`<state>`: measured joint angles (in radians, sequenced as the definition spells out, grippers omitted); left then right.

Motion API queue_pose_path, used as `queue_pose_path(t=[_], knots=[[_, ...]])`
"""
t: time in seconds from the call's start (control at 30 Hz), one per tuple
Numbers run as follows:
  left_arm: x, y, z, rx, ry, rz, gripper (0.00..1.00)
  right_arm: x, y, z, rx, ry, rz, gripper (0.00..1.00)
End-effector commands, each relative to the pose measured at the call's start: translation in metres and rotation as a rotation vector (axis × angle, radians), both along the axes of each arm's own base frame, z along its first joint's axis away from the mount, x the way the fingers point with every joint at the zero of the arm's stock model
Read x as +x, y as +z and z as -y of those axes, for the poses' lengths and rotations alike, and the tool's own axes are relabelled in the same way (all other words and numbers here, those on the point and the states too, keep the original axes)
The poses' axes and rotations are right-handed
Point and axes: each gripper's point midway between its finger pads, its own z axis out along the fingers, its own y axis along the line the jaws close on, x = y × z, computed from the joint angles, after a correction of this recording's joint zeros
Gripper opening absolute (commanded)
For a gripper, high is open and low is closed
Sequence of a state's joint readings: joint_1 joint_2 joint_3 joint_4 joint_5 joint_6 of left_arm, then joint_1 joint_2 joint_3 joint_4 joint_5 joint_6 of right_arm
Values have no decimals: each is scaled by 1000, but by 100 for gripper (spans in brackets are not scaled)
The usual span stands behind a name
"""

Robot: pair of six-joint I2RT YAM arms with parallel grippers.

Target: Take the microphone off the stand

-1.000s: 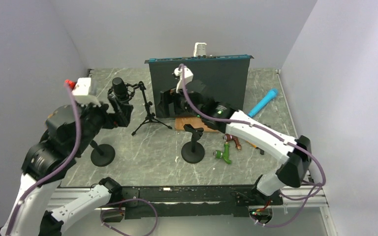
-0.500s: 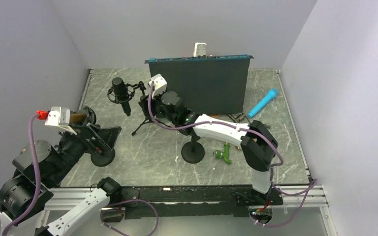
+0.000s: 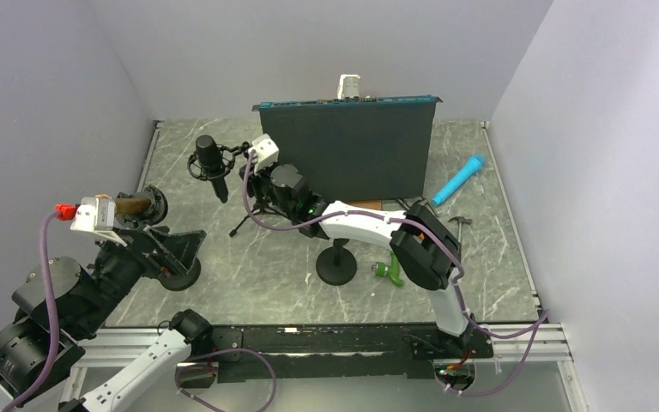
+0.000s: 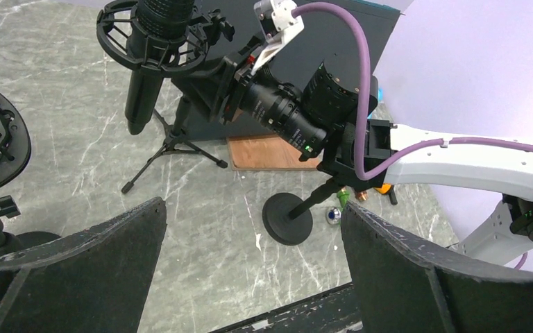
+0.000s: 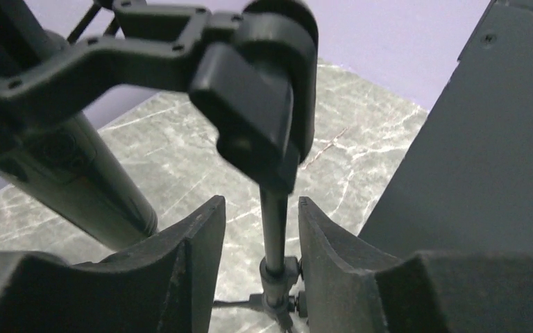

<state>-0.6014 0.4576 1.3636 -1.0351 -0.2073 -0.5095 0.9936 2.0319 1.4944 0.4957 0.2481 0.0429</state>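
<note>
The microphone (image 3: 209,160) sits in its ring mount on the tripod stand (image 3: 257,204), in the upper left of the top view, above the desk (image 3: 257,266). The right end effector (image 5: 260,239) is narrow around the thin pole (image 5: 273,229), and I see small gaps on both sides. If it closes off-centre, I think the light tripod may tip. The left end effector (image 4: 251,208) hangs wide open in the lower left, well apart. A pull before the pole is held firmly may drag the whole stand.
</note>
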Motion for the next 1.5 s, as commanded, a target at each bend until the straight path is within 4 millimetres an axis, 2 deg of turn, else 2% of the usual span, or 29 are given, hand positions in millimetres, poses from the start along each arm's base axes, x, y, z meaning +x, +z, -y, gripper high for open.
queue_pose_path(t=[0.0,0.13,0.3,0.5,0.6,1.0,1.1,1.33,1.47], knots=[[-2,3,-3,3,4,13,98,15,27,-9,42,-19,99,42],[-2,4,-3,4,3,13,98,12,24,-16,31,18,89,29],[-2,8,-3,6,4,20,98,-3,23,-19,29,92,71,17],[1,9,-1,19,2,21,98,-30,27,-15,61,171,19,6],[3,10,2,22,-8,20,98,-47,22,-11,56,201,-8,0],[17,8,21,57,-62,-7,99,-120,1,15,10,221,-108,0],[24,12,25,85,-67,-3,97,-133,-8,26,7,225,-139,0],[47,0,31,205,-55,-42,89,-139,-19,39,-9,212,-171,0],[52,-1,47,210,-120,-34,88,-139,-20,38,-18,219,-173,0]])
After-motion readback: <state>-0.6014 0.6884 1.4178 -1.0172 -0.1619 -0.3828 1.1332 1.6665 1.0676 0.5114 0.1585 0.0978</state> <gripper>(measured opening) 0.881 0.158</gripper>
